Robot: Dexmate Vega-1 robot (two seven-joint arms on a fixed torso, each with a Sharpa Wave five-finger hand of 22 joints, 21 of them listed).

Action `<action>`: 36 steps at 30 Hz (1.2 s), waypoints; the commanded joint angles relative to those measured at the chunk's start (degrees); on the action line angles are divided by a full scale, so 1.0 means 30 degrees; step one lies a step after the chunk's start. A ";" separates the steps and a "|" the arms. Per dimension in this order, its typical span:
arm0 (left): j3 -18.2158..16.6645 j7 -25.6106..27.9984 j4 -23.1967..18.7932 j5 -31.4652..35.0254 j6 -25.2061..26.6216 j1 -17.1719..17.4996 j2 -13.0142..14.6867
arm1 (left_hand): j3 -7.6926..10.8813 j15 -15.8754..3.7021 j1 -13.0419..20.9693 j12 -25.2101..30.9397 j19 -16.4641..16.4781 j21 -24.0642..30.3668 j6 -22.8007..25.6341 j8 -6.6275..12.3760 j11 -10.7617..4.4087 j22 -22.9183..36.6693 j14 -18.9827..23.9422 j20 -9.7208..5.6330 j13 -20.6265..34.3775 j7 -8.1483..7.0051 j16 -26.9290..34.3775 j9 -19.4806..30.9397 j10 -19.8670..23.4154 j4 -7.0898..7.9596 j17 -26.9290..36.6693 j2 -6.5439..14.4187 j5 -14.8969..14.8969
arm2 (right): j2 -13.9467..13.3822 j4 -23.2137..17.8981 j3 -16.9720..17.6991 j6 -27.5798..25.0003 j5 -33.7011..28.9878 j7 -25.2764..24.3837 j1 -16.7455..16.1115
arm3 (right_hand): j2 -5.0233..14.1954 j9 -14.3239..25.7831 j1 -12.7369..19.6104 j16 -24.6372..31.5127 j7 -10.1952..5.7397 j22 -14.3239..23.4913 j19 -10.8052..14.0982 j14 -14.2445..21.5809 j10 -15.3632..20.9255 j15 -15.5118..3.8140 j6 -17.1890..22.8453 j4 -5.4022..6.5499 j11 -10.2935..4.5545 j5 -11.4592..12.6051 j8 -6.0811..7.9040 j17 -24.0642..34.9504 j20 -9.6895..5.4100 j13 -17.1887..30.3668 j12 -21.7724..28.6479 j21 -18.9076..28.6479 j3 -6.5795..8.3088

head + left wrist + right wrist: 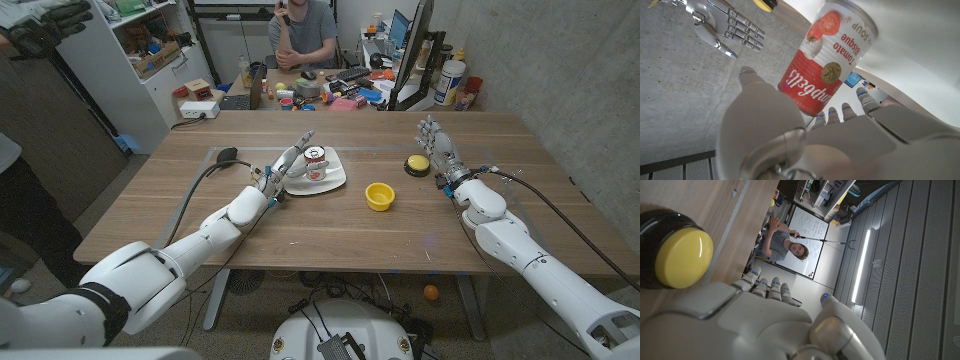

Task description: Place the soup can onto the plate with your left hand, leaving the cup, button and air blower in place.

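Red-and-white soup can (316, 163) stands upright on the white plate (334, 182) near the table's (300, 225) middle. The left robot hand (288, 165), fingers apart, is just beside the can. The right robot hand (438, 150) is spread beside the yellow button (416, 164); a yellow cup (379, 196) sits to the button's left.
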 commanded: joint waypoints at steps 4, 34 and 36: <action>-0.1032 0.0605 -0.3440 0.0111 0.1551 0.1325 0.0911 | -0.0317 -0.0319 -0.0196 0.0302 0.0266 0.0248 -0.1992 0.0303 -0.0126 0.0114 0.0089 0.0283 0.0067 -0.0246 0.0215 0.0023 -0.1244 0.0077 0.0036 0.0035 0.0149 | -0.0177 -0.0345 0.0077 0.0056 0.0062 0.0080 -0.0209 | 0.0575 0.0069 -0.0184 0.0044 0.0192 0.0078 -0.0062 -0.0022 0.0041 0.0016 0.0086 -0.0041 0.0088 -0.0084 0.0155 0.0035 -0.0035 0.0042 0.0136 -0.0069 0.0047; -0.2809 0.0839 -0.8461 0.0238 0.3981 0.2734 0.2341 | -0.0661 -0.0374 -0.0337 0.0581 0.0388 0.0253 -0.1106 0.0537 0.0092 0.0133 0.0664 0.0494 0.0101 -0.0297 0.0361 0.0039 -0.0509 0.0247 0.0083 0.0208 0.0166 | -0.0315 -0.0725 0.0105 0.0371 -0.0086 -0.0028 -0.0862 | 0.0575 0.0068 -0.0180 0.0038 0.0213 0.0076 -0.0073 0.0004 0.0075 0.0014 0.0155 -0.0056 0.0115 -0.0076 0.0166 0.0031 -0.0029 0.0043 0.0133 -0.0112 0.0038; -0.2890 0.0747 -0.8634 0.0132 0.4069 0.2752 0.2378 | -0.0675 -0.0411 -0.0342 0.0604 0.0407 0.0258 -0.1051 0.0551 0.0094 0.0134 0.0724 0.0492 0.0103 -0.0295 0.0379 0.0040 -0.0443 0.0257 0.0086 0.0226 0.0165 | -0.0340 -0.0786 0.0109 0.0353 -0.0099 -0.0051 -0.0903 | 0.0577 0.0068 -0.0179 0.0038 0.0216 0.0075 -0.0063 0.0008 0.0092 0.0014 0.0154 -0.0057 0.0100 -0.0075 0.0165 0.0031 -0.0037 0.0043 0.0139 -0.0110 0.0039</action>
